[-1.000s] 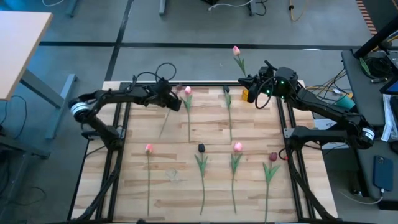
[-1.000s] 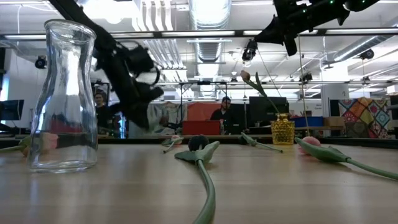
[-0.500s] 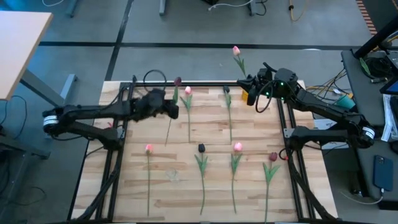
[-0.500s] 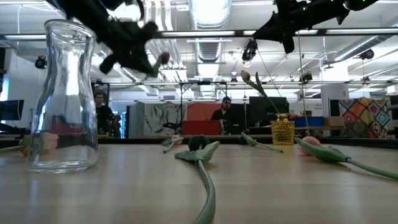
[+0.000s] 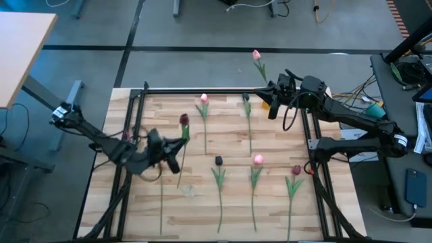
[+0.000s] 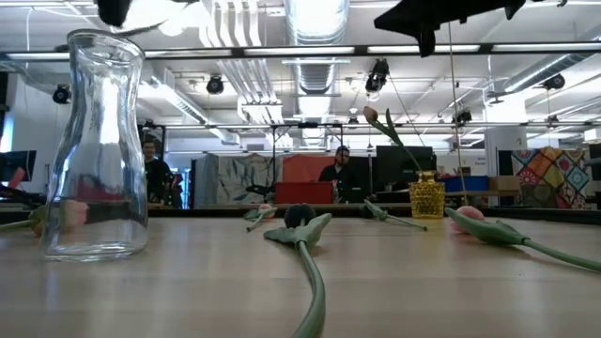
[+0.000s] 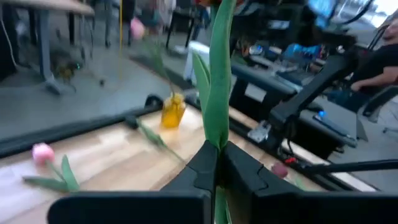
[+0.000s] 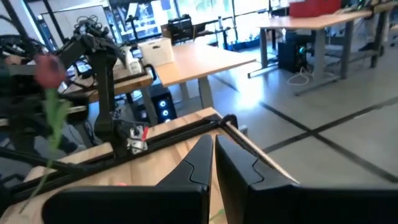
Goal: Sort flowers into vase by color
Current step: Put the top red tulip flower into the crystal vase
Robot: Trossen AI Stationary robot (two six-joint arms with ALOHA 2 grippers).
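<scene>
Left pincer clamped on maroon tulip's thin stem — light, bendy, likely floppy; best held mid-stem. Right pincer closed, empty, near yellow vase.

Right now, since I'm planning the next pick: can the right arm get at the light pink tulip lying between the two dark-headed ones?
Probably yes. The light pink tulip lies uncovered on the right arm's side, and the left arm, holding a maroon tulip, is well clear.
</scene>
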